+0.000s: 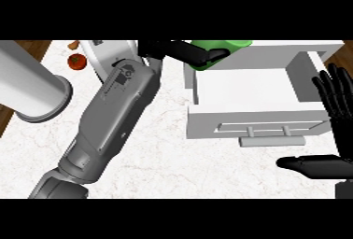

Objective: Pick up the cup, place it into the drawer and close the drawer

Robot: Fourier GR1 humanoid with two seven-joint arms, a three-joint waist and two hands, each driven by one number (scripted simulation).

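The green cup (222, 46) is held at the far rim of the open white drawer (241, 88), partly over its inside. My left hand (185, 51) is shut on the cup, with dark fingers wrapped across its front so that only the cup's top and sides show. The long grey left forearm (114, 116) crosses the counter from the lower left. The drawer is pulled out toward me, its front panel and bar handle (272, 135) facing the lower edge. At the view's right edge, beside the drawer, my right hand (335, 95) rests open with its fingers up.
A large grey cylinder (34, 88) lies at the left of the marble counter (172, 158). A small red object (77, 60) and an orange bit (74, 45) sit at the far left. Wooden floor shows beyond the counter's left edge.
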